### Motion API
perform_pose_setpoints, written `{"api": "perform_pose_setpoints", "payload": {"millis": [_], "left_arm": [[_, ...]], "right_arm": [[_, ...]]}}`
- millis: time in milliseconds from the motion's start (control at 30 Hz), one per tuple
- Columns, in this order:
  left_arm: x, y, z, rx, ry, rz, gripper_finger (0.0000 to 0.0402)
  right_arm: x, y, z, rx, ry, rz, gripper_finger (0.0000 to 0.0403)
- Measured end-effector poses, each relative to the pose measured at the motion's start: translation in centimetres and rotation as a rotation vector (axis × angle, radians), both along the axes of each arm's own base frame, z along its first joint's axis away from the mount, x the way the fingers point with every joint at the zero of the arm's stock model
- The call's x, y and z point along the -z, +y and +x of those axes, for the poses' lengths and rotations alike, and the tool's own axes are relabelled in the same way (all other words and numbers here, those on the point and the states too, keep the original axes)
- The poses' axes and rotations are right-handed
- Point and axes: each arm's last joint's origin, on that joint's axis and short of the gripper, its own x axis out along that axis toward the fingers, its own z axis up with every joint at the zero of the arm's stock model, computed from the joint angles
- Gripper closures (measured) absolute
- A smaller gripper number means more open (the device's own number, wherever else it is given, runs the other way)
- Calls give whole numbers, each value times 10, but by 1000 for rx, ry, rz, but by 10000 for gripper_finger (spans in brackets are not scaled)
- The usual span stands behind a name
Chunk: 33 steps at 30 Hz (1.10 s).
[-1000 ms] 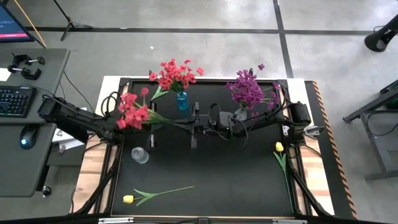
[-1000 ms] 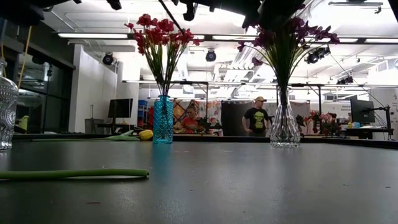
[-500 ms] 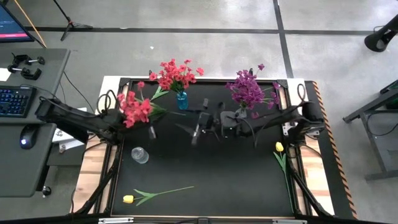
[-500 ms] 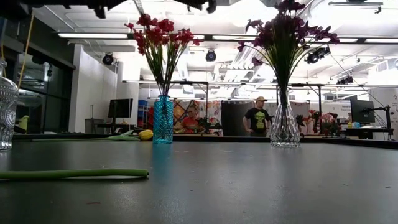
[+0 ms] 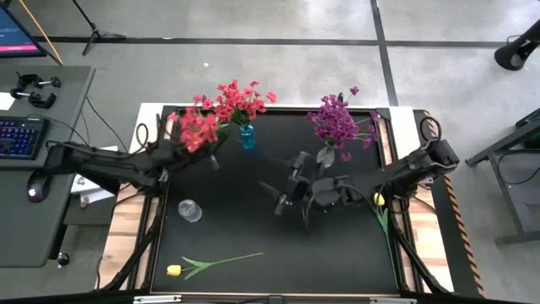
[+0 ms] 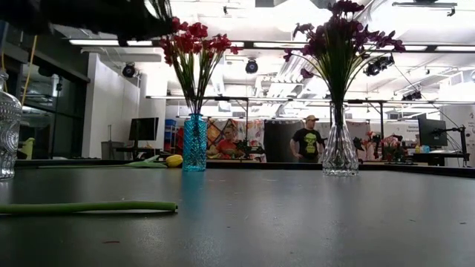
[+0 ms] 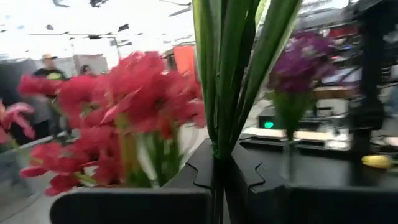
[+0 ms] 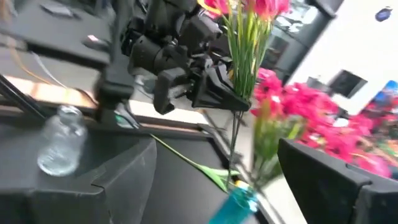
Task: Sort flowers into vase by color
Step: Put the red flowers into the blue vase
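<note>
The red-pink artificial flower cluster on long green stems (image 5: 199, 129) sits in the upper left part of the high view, pinched between the tight-closed fingers of the left gripper (image 5: 213, 158); the blooms hang just left of the blue glass vase (image 5: 246, 137), which already carries its own red bunch (image 5: 239, 100). From the left wrist view the green stems (image 7: 231, 68) rise straight up out of the closed dark fingers (image 7: 205, 171), with the blue vase's red blooms (image 7: 127, 106) spread off to one side.

The right gripper (image 5: 293, 206) hovers over the middle of the black table (image 5: 337, 253), jaws spread wide and holding nothing, below the clear glass vase (image 5: 326, 155) with the purple flowers (image 5: 336, 121).

A clear empty glass vase (image 5: 190, 210) stands at centre left. One yellow tulip-like bud on a green stem (image 5: 209, 264) lies flat at the lower left; another yellow bud (image 5: 380, 201) lies by the right edge, next to the right arm.

In the low view a person in a dark shirt (image 6: 304, 141) stands far behind the table.
</note>
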Motion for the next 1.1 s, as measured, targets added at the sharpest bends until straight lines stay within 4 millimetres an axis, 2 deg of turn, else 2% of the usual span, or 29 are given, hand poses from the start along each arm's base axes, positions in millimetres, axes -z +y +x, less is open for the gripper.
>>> {"api": "perform_pose_setpoints", "payload": {"millis": [100,167,433,767,1100], "left_arm": [[6,16,10,-51,18,2,401],[3,22,14,-51,-9,10,401],[-4,35,25,-79,-30,60,401],[7,46,29,-120,9,29,401],[7,45,30,-136,-1,11,401]], "right_arm": [[2,10,-6,67,25,-29,80],[3,17,-10,100,32,-37,80],[6,35,-20,135,50,-53,81],[7,36,-21,133,53,-40,81],[13,36,-22,136,74,-10,81]]}}
